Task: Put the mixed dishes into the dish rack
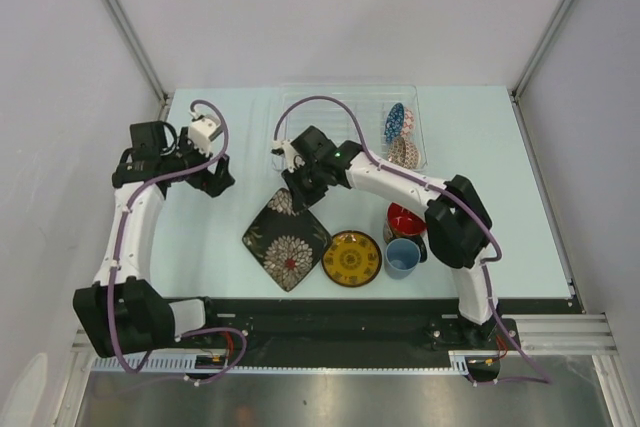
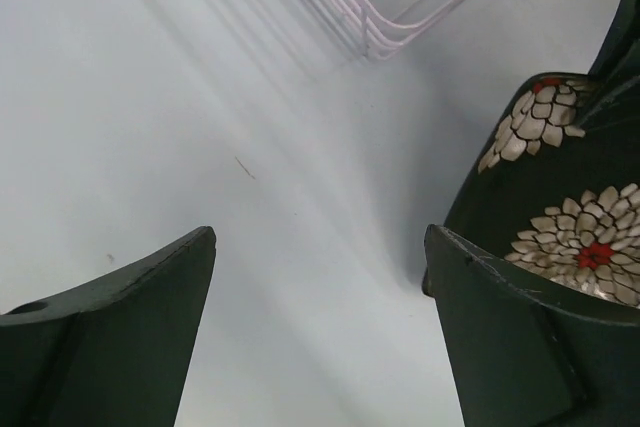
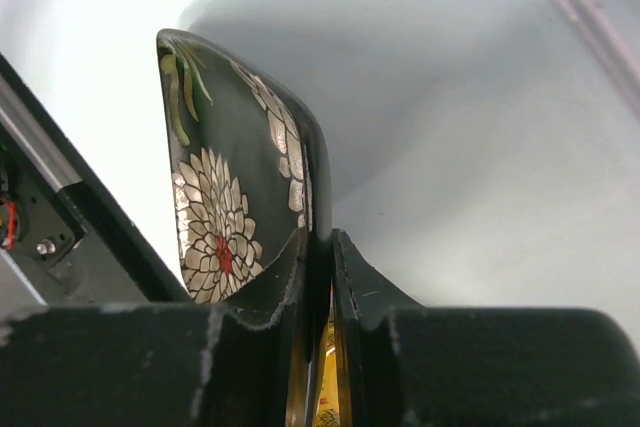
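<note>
The black square floral plate (image 1: 288,242) is at the table's middle, and my right gripper (image 1: 300,187) is shut on its far corner. In the right wrist view the jaws pinch the rim of the black plate (image 3: 230,167) at my right gripper (image 3: 320,242). My left gripper (image 1: 215,179) hangs open to the plate's left, with only bare table between its fingers (image 2: 150,297); the black plate (image 2: 560,207) shows beside the right finger. The dish rack (image 1: 300,97) at the back holds the blue mosaic bowl (image 1: 395,122) and the pinkish-white bowl (image 1: 404,152) on edge.
The yellow dark-rimmed plate (image 1: 351,257) lies right of the black plate. The red-inside cup (image 1: 405,219) and the light blue cup (image 1: 402,257) stand by the right arm's elbow. A corner of the rack (image 2: 400,7) shows ahead of the left gripper.
</note>
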You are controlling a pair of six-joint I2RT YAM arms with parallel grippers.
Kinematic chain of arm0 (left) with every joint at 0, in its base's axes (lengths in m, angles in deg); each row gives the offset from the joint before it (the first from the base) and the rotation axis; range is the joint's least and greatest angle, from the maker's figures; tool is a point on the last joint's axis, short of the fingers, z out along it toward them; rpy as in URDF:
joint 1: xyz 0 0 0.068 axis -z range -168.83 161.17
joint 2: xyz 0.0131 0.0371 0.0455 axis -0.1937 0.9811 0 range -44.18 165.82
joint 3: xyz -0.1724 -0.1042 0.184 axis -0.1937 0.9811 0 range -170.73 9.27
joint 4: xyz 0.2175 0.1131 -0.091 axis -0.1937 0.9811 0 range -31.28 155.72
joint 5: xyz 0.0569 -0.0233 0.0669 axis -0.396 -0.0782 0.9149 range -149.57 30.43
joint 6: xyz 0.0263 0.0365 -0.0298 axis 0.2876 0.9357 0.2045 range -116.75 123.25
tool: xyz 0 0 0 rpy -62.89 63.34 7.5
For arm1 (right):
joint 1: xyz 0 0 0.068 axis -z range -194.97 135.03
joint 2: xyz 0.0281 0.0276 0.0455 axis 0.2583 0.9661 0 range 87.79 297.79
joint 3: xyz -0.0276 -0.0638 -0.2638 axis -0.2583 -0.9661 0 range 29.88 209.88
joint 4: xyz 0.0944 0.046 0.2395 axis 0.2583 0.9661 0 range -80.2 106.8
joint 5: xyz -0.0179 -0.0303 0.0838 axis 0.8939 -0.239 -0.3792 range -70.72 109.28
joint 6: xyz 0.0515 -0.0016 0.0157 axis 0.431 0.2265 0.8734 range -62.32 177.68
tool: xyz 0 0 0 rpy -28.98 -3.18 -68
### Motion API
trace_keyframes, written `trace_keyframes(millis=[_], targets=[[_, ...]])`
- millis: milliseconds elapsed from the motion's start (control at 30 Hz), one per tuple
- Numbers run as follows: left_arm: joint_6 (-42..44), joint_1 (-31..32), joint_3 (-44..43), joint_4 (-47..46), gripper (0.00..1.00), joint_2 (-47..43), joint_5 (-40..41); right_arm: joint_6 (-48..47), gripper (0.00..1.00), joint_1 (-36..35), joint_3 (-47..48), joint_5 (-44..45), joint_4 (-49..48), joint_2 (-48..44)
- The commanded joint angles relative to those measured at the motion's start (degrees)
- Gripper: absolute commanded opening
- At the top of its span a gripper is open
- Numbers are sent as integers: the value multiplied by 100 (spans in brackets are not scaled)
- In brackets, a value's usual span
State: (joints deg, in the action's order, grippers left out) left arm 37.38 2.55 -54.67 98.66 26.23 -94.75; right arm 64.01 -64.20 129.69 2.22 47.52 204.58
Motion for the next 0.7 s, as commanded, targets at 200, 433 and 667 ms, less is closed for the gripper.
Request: trace_keyframes(millis=[200, 433, 667], targets=[[-679, -693, -566, 400, 91, 517, -1078, -850, 0, 239, 1003, 774, -442, -1176], [-890, -746, -400, 146, 89, 728, -1149, -1335, 0, 379, 2692, 1310, 413, -1096], [-952, -746, -215, 84, 89, 693, -1070, -2679, 0, 590, 1992, 2487, -983, -1843]])
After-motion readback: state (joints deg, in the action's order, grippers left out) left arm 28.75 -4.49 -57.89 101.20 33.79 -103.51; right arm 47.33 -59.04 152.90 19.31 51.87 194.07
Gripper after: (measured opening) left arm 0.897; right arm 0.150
